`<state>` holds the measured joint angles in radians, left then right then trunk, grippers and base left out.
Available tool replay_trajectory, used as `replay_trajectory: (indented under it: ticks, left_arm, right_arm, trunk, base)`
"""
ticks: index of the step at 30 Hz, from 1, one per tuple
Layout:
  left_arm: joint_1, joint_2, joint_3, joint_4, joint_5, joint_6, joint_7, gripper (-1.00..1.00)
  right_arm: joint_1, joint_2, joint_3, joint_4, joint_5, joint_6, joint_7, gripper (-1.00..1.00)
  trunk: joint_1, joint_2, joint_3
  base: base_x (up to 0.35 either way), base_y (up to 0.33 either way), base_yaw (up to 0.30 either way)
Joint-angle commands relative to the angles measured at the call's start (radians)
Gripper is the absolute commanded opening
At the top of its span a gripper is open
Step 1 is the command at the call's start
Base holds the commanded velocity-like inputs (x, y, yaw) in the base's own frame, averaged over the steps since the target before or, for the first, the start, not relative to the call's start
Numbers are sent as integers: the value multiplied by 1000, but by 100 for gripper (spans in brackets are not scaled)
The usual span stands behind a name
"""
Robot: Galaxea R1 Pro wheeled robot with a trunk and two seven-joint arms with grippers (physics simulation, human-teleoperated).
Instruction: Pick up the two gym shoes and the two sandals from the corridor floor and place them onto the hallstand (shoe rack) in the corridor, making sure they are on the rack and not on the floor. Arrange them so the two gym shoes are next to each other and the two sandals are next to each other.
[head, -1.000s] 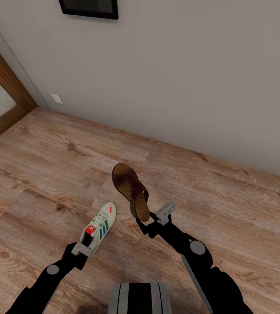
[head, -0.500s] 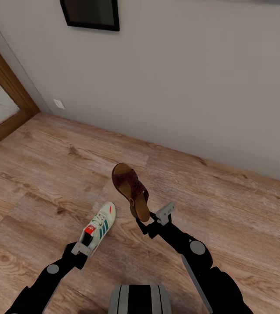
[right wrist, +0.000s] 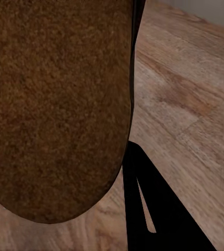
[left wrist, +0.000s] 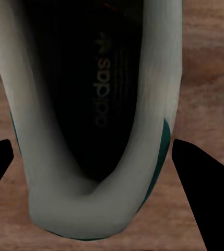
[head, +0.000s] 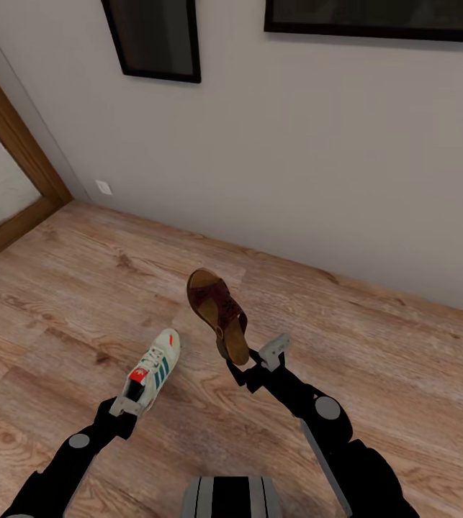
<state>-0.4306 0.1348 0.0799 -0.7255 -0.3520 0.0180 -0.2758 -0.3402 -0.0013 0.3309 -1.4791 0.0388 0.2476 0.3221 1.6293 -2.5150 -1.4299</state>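
A white gym shoe [head: 153, 368] with green stripes and a red tongue label hangs above the corridor floor [head: 80, 302]. My left gripper [head: 126, 405] is shut on its heel. In the left wrist view the shoe's dark inside [left wrist: 91, 89] lies between the black fingers [left wrist: 198, 183]. A dark reddish-brown sandal [head: 218, 314] stands tilted up in the air, and my right gripper [head: 250, 362] is shut on its heel end. Its tan footbed [right wrist: 54, 104] is close in the right wrist view, beside one finger [right wrist: 143, 209]. The other shoe, the other sandal and the hallstand are out of view.
A grey wall [head: 317, 165] runs across ahead with two dark framed pictures [head: 159, 36] on it and a white socket [head: 104, 187] low down. A wooden door frame [head: 15, 144] stands at the left. Bare plank floor spreads around both arms.
The camera has tilted up, bringing a second picture on the wall into view. My left arm has shifted a little to the left with the gym shoe. The right arm and sandal hold still.
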Motion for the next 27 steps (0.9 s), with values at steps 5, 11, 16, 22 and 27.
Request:
replay_trajectory:
  ticks: [5,11,16,22,27]
  left_arm:
    - [6,-1,171,-3,-6,-2,-5,-100]
    - [7,-6,233,-3,-6,-6,-5,-100]
    - [7,-10,241,-3,-5,-9,-3,-100]
    - [8,-13,241,-3,-3,-12,26,-100]
    - [9,-15,240,-3,2,-14,83,-100]
  right_arm:
    - [37,-17,-299,79,8,-11,-18,-100]
    - [82,-18,-407,226,10,-156,-17,-100]
    - [123,-20,-425,310,14,-290,-19,-100]
    - [167,-23,-522,443,16,-443,-42,-100]
    - [179,-23,-571,551,16,-632,-51,-100]
  trunk:
    - [-2,1,23]
    - [-5,2,56]
    - [-7,4,83]
    - [-10,5,115]
    - [-12,6,142]
  base:
    - [0,0,-43]
    - [0,0,-78]
    - [0,0,-83]
    - [0,0,-86]
    - [0,0,-86]
